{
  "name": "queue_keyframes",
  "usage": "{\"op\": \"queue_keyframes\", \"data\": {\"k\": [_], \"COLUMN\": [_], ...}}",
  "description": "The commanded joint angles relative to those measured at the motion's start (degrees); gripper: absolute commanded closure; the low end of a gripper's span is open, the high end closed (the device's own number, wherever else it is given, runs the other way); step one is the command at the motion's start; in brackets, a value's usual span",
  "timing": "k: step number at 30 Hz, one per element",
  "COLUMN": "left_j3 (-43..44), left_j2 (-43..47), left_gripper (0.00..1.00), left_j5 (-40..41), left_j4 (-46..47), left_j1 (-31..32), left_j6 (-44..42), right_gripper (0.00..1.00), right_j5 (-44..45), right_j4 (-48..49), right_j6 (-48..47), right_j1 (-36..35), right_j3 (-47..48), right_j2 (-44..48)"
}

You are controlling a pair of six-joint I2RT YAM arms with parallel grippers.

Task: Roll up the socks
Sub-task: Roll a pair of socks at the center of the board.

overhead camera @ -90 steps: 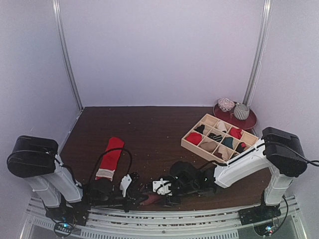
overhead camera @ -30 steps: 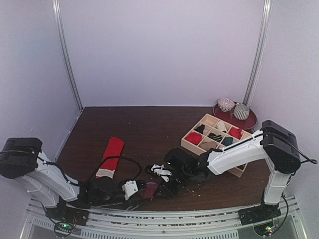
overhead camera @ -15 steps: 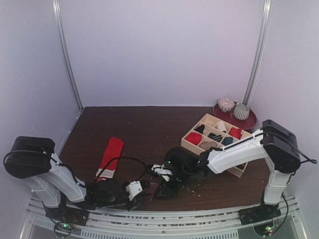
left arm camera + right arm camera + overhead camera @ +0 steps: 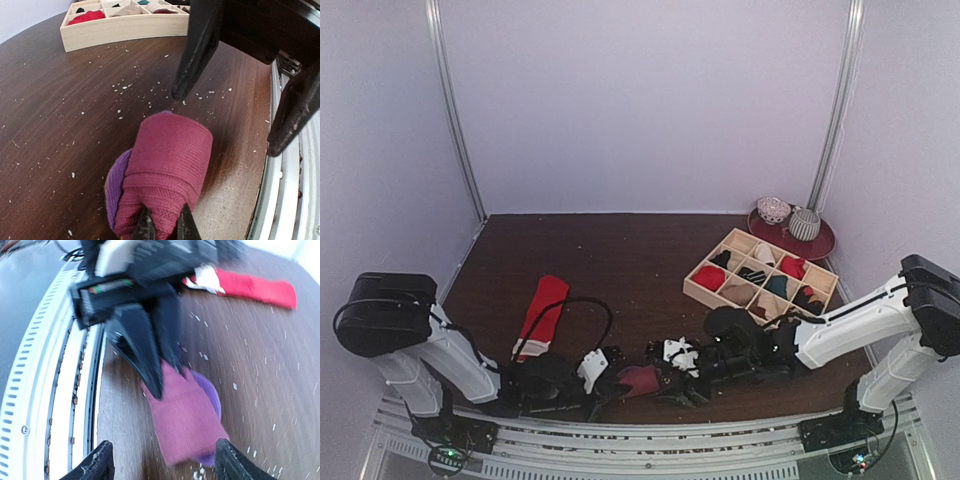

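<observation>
Presently, two socks: one magenta knit sock (image 4: 167,165), rolled cylindrical, pinched in the closed left pincer (image 4: 162,227); one red sock (image 4: 545,312), flat, beyond it. Right pincer (image 4: 162,452) wide, empty.

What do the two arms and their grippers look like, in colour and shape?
The left arm and right arm match: boxy black joints, white links. A black cable loops over the left one. The left gripper and right gripper have black bodies with small white patches and tapered black fingers.
</observation>
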State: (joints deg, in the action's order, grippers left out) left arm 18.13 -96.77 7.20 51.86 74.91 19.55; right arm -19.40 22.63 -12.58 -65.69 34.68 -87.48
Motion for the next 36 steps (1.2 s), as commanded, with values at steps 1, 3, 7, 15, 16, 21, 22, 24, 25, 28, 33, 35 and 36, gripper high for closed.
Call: {"op": "queue_keyframes", "data": {"k": [1, 3, 7, 15, 16, 21, 22, 24, 25, 28, 33, 35, 36], "left_j3": [-1.8, -1.5, -1.6, -2.2, -2.1, -0.5, -0.1, 0.4, 0.6, 0.1, -1.9, -2.3, -2.3], "left_j2": [-3.7, -4.0, -4.2, -3.5, -3.1, 1.6, 2.9, 5.9, 7.3, 11.2, 14.9, 15.0, 14.9], "left_gripper": [1.00, 1.00, 1.00, 1.00, 0.93, 0.64, 0.60, 0.52, 0.51, 0.41, 0.35, 0.33, 0.33], "left_j5": [-5.2, -5.4, -5.7, -5.5, -5.0, -0.8, 0.4, 2.5, 3.6, 5.6, 4.1, 2.8, 2.4], "left_j4": [-14.6, -14.7, -14.7, -12.8, -12.9, -14.6, -15.1, -15.9, -16.1, -14.7, -10.0, -8.1, -7.7], "left_j1": [-0.2, -0.4, -0.7, -0.8, -0.8, -0.8, -0.8, -0.8, -0.8, -0.8, -0.8, -0.8, -0.8], "left_j6": [3.4, 3.0, 2.8, 1.2, 0.7, -4.7, -6.4, -9.2, -10.6, -15.2, -21.8, -22.7, -22.9], "right_gripper": [0.31, 0.31, 0.33, 0.51, 0.54, 0.61, 0.62, 0.62, 0.62, 0.63, 0.63, 0.63, 0.64], "right_j5": [3.1, 3.4, 1.8, 4.7, 4.5, 4.6, 4.9, 4.9, 4.4, 3.7, 2.7, 3.5, 3.9], "right_j4": [3.2, 2.3, 0.4, -5.3, -6.5, -11.6, -12.5, -15.1, -16.3, -19.9, -23.9, -24.1, -24.1], "right_j6": [-9.1, -9.9, -8.8, -2.9, -1.9, 3.4, 4.8, 7.4, 8.8, 12.5, 16.4, 16.9, 17.0], "right_j1": [-1.8, -2.0, -2.0, -2.0, -2.0, -2.0, -2.0, -2.0, -2.0, -1.9, -1.9, -1.9, -1.9], "right_j3": [2.1, 3.6, 5.3, 8.3, 9.0, 10.4, 10.3, 10.8, 11.1, 12.2, 13.6, 13.7, 13.7], "right_j2": [-2.6, -4.5, -7.1, -13.8, -14.4, -15.0, -14.7, -14.4, -14.3, -14.6, -16.6, -17.5, -18.1]}}
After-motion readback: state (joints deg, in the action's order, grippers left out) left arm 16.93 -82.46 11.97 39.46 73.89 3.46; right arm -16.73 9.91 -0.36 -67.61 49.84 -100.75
